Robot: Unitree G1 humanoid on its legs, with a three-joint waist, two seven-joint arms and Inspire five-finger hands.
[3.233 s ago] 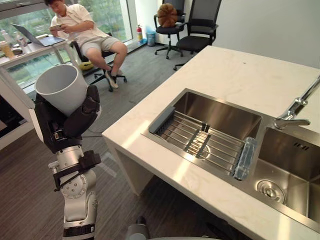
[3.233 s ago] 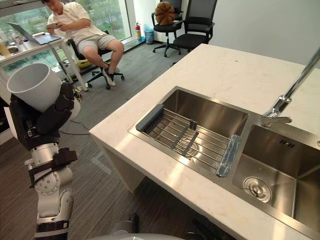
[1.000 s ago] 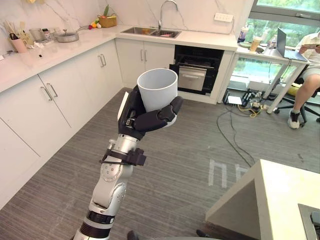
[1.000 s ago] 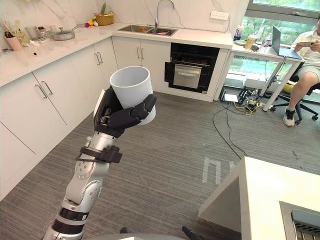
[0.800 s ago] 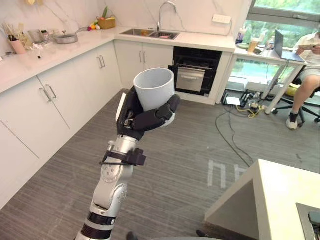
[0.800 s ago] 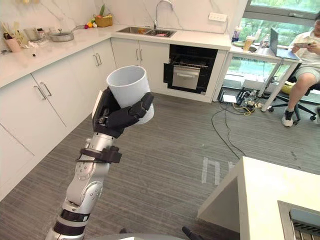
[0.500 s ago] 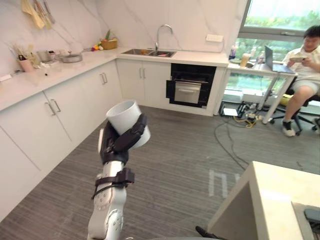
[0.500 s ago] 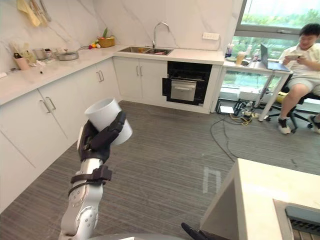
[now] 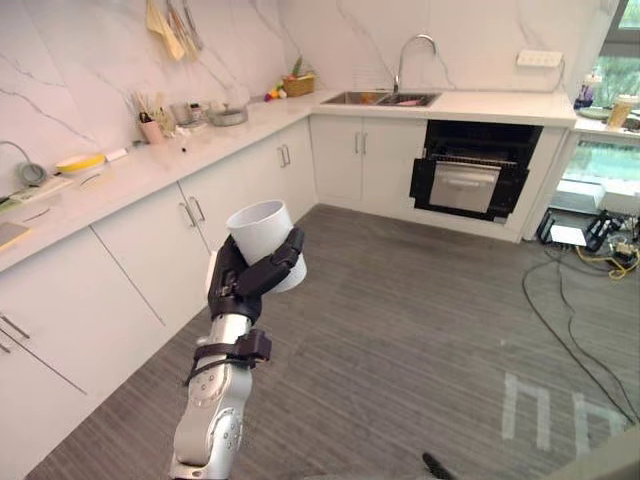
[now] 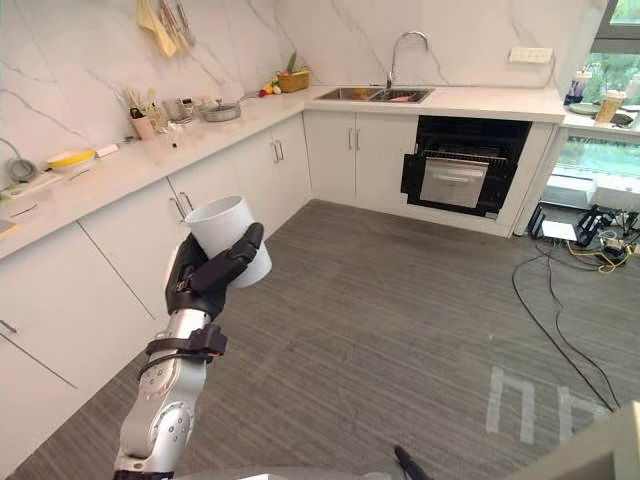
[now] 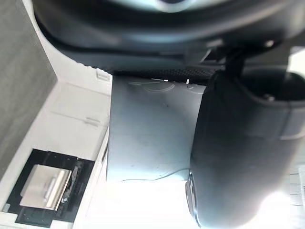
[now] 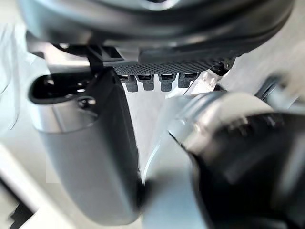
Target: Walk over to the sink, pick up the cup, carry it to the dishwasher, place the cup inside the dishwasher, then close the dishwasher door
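The robot's left hand [image 9: 246, 287] is raised in front of it over the grey plank floor [image 9: 420, 330], closed round a white cup [image 9: 262, 224]. Dark fingers [image 10: 232, 258] wrap across the cup's near side and hide part of its lower half. Its mouth is up and the rim tips slightly toward the white cabinets [image 9: 150, 250] along the wall. From here the inside of the cup cannot be seen to the bottom. From the left wrist, the cup's pale wall [image 11: 147, 133] lies flat against the palm with the thumb [image 11: 238, 157] pressed beside it.

The right hand [image 12: 86, 148] appears close up from its own wrist as a grey thumb and dark bulk, smeared and crowded by something dark beside it. It is fully open, but I cannot tell whether it touches anything.

Well apart from the cup, across the floor, a black appliance sits under the counter [image 9: 500, 103]. It is probably the dishwasher [image 9: 467, 186], and its silver-fronted door seems to hang ajar. Just beside it, the sink [image 9: 378, 98] is set into the same counter, with a curved tap [image 9: 415, 48] above. Pots and utensils [image 9: 150, 120] further along are too small to sort out.
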